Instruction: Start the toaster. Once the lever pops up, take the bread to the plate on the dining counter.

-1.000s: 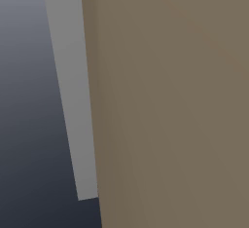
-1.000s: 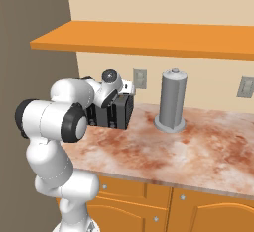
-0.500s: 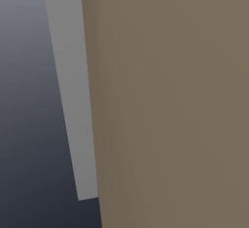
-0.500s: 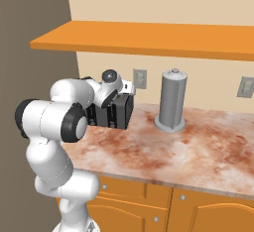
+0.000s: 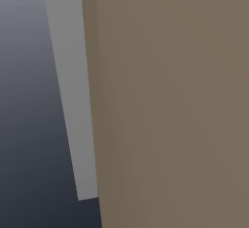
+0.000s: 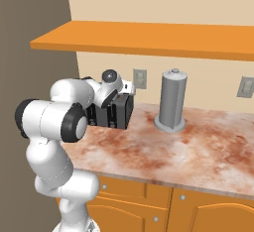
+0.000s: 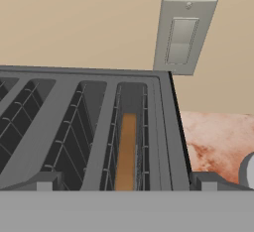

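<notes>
Nothing has shifted over the last second: the gripper [image 7: 124, 189] still hangs wide open and empty just above the black toaster [image 6: 115, 111] on the table [image 6: 198, 146], the bread [image 7: 126, 151] down in its rightmost slot, so the lever probably remains unpressed.

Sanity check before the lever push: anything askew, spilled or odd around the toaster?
Nothing stands out. The tan-brown bread slice sits upright in the rightmost slot of the dark grey toaster, low between the wire guides. The pinkish marbled stone counter shows no spill, and the grey cylindrical canister stands upright, apart from the toaster.
</notes>
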Available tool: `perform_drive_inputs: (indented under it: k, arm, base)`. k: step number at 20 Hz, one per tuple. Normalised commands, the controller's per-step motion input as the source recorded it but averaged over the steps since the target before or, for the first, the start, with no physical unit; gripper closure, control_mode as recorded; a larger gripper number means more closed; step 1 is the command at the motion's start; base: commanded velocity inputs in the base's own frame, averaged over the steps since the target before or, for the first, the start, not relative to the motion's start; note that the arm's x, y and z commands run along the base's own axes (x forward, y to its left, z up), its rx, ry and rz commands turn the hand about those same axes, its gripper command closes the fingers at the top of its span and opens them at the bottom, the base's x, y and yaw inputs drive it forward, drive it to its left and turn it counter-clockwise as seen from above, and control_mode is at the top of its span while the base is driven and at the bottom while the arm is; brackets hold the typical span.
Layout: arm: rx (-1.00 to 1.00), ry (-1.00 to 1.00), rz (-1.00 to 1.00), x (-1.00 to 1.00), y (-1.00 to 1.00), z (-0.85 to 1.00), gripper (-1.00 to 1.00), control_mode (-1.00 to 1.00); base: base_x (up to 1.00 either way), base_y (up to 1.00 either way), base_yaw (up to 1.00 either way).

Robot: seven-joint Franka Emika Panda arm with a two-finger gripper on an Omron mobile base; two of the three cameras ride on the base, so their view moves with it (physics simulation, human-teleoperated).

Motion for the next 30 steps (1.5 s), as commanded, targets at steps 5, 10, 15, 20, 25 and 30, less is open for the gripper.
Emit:
perform_drive_inputs:
  k: [5,10,15,20,25,30]
  arm:
    - [0.00,0.00,0.00,0.00,0.00,0.00,-1.00,-1.00]
    - [0.00,0.00,0.00,0.00,0.00,0.00,-1.00,-1.00]
    - [0.00,0.00,0.00,0.00,0.00,0.00,-1.00,-1.00]
    - [0.00,0.00,0.00,0.00,0.00,0.00,-1.00,-1.00]
    - [0.00,0.00,0.00,0.00,0.00,0.00,-1.00,-1.00]
    - [0.00,0.00,0.00,0.00,0.00,0.00,-1.00,-1.00]
  base:
    - [0.00,0.00,0.00]
    - [0.00,0.00,0.00]
    - [0.00,0.00,0.00]
    - [0.00,0.00,0.00]
    - [0.00,0.00,0.00]
    - [0.00,0.00,0.00]
